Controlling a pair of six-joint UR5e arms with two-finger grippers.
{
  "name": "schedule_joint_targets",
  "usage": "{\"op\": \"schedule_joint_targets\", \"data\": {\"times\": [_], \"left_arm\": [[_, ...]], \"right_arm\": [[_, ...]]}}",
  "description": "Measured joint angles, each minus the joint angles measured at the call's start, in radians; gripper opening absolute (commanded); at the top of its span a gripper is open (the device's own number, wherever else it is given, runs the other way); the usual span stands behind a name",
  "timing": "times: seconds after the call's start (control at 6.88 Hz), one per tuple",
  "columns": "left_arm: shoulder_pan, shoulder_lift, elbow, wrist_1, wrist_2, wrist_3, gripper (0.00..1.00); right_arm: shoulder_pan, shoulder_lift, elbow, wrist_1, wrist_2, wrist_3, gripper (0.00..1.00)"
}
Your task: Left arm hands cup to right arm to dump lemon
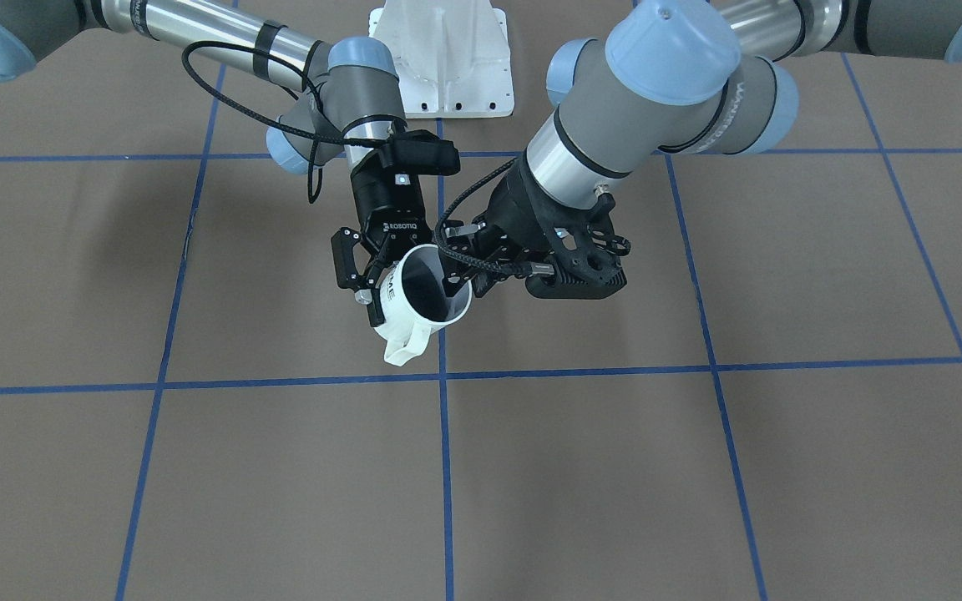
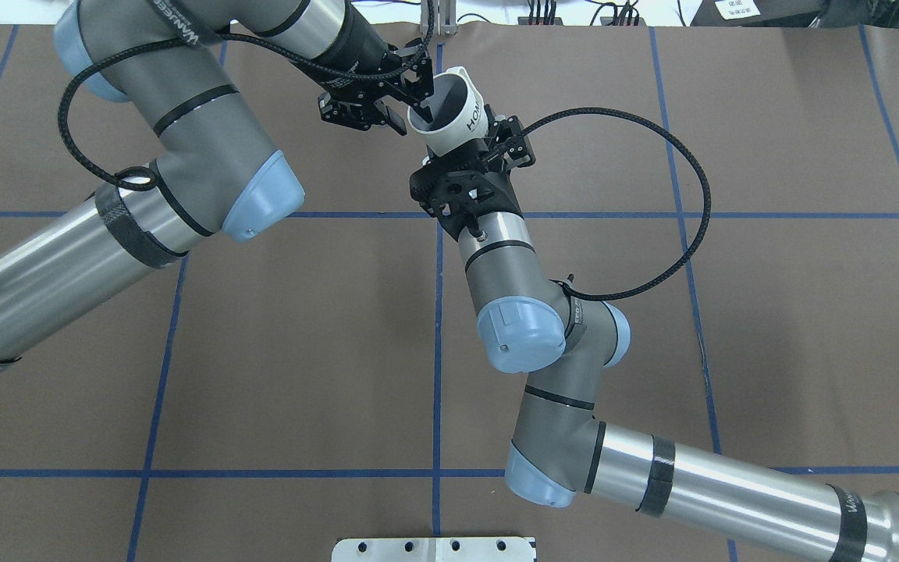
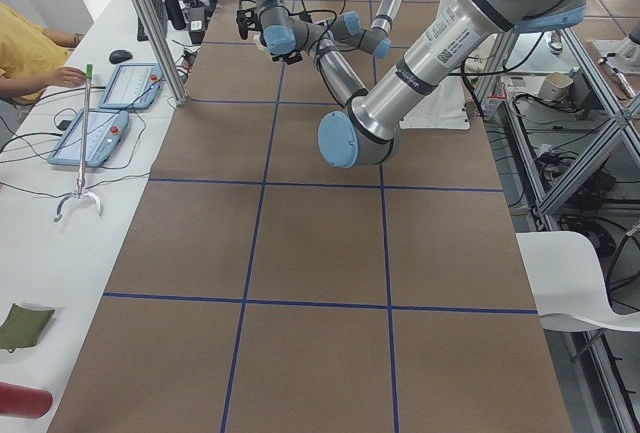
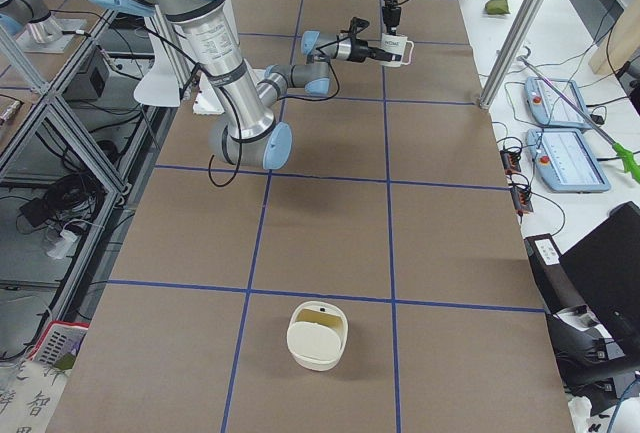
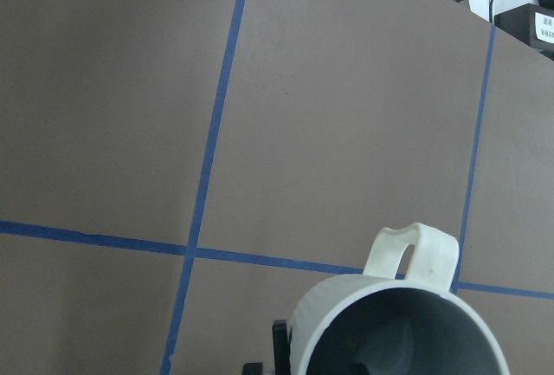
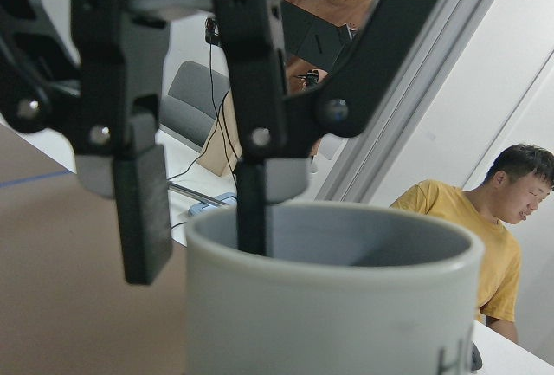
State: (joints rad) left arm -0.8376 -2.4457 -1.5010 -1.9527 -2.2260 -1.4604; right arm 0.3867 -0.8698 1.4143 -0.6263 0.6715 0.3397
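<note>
Now | brown table (image 1: 698, 467), blue tape (image 1: 443, 467) | cup (image 1: 421, 294) aloft | person (image 3: 20, 53) at desk (image 3: 60, 253)

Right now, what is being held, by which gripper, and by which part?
The cup, off the table: the right gripper clasps its body. The left gripper straddles its rim, one finger inside, one outside; whether it pinches is unclear.

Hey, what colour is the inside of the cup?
Grey inside the cup, shown best in the right wrist view.
</note>
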Motion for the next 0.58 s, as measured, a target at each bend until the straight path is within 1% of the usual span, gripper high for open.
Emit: {"op": "schedule_joint_targets", "data": {"times": [0.15,0.58], "left_arm": [[0.002,0.0,0.0,0.0,0.002,0.0,0.28],[0.005,0.001,0.001,0.0,0.003,0.0,0.2]], "right_arm": [[0.0,0.0,0.001,0.001,-0.001,0.0,0.0],[-0.001,0.0,0.002,0.002,0.0,0.0,0.0]]}}
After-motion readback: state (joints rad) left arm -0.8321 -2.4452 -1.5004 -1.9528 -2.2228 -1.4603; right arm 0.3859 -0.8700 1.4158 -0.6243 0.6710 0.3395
